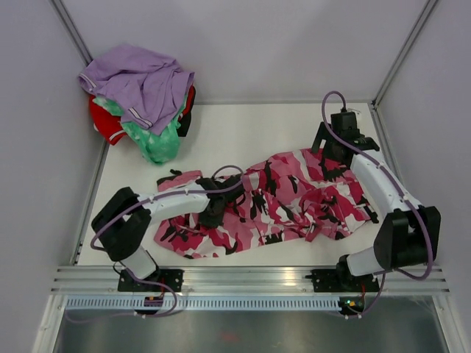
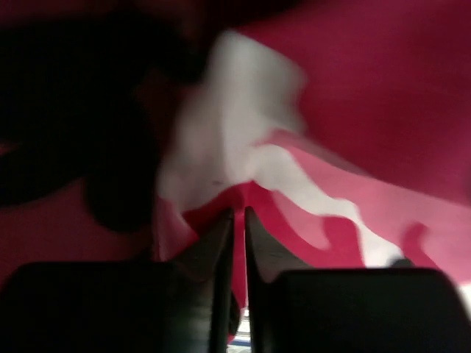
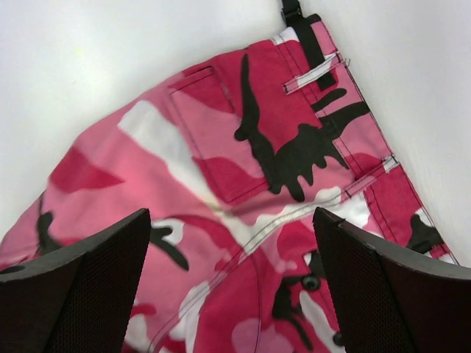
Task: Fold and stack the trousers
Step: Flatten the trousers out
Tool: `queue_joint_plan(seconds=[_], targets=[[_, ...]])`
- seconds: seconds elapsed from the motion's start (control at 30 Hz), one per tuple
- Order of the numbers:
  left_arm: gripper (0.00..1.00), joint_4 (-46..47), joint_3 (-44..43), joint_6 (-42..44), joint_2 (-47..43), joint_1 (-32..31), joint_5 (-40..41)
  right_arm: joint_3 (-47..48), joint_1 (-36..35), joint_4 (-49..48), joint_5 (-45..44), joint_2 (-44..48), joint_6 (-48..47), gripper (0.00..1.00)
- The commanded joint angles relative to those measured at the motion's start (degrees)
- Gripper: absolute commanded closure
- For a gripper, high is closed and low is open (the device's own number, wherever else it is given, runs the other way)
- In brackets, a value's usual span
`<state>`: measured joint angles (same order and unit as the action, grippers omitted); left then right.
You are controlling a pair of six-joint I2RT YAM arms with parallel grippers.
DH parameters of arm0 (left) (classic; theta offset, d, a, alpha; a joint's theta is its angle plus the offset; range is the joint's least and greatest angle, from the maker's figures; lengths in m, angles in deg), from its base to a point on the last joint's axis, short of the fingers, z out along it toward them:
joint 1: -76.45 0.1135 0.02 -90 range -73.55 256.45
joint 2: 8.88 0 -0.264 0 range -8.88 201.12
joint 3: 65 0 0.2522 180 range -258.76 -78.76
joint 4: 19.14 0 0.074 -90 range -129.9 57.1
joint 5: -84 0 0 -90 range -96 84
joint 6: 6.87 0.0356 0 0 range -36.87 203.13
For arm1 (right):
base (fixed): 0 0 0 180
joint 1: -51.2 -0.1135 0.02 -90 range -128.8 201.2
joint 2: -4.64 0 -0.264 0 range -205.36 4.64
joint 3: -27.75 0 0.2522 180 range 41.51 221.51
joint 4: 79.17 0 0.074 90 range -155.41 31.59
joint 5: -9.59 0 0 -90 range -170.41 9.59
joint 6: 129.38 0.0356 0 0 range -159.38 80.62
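left fingers (image 2: pixel 213 259) pinch trousers (image 1: pixel 294 198); white table (image 1: pixel 243 132), pale walls (image 1: pixel 257 44).

The right gripper (image 3: pixel 230 220) holds its dark fingers (image 3: pixel 81 287) wide apart at 7 and 5 o'clock, over the trousers (image 3: pixel 243 191) (waistband end, patch pocket (image 3: pixel 213 140) near centre, black buckle (image 3: pixel 291 11) at 12 o'clock). White table (image 3: pixel 88 51) shows at 10 and 2 o'clock.

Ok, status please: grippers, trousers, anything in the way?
Left gripper shut on trousers, mid-cloth. Right gripper open over the waist. Trousers spread, not folded. Clothes pile far left, apart.
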<state>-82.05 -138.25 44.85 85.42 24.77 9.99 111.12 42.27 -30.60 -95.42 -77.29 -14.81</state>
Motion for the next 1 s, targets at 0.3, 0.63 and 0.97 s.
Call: queue_joint_plan(seconds=[0.3,0.63,0.97], targets=[[0.84,5.55,12.29,-6.9,-21.35,17.4,-5.0,-6.93,5.5,-18.45,2.18,-12.11,-1.02,0.03],[0.01,0.63,8.4,-4.52,-29.88,21.08,-1.74,-10.1,8.49,-22.94,3.31,-16.77,0.47,0.04],[0.07,5.64,22.48,-14.89,-30.31,30.13,-7.11,-15.63,15.87,-24.08,3.74,-14.32,2.93,0.05]])
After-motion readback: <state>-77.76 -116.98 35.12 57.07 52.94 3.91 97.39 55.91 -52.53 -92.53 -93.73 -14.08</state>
